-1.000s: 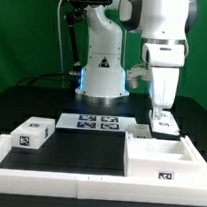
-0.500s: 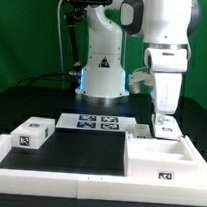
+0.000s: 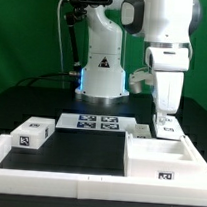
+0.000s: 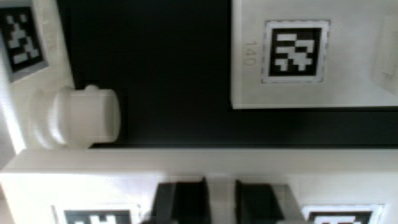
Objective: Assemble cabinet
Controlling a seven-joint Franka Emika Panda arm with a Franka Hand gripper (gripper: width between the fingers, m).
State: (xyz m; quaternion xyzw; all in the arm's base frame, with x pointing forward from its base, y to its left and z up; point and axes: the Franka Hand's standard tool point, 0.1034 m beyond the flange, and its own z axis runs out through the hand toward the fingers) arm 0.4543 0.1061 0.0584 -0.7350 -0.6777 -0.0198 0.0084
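Note:
My gripper [image 3: 168, 119] hangs just behind the open white cabinet box [image 3: 160, 159] at the exterior view's right. It is shut on a small white tagged cabinet panel [image 3: 170, 125], held just behind the box. In the wrist view my two dark fingers [image 4: 183, 202] stand close together, with a thin strip of that white panel [image 4: 107, 190] between them. A tagged white panel face [image 4: 295, 52] and a rounded white knob [image 4: 82, 114] lie beyond them. Another loose tagged cabinet panel [image 3: 31, 134] lies at the exterior view's left.
The marker board [image 3: 94, 122] lies flat at the middle back, in front of the arm's base [image 3: 100, 76]. A long white border rail [image 3: 57, 172] runs along the front of the black table.
My gripper and the small panel in it have shifted slightly toward the exterior view's right. Nothing else has moved.

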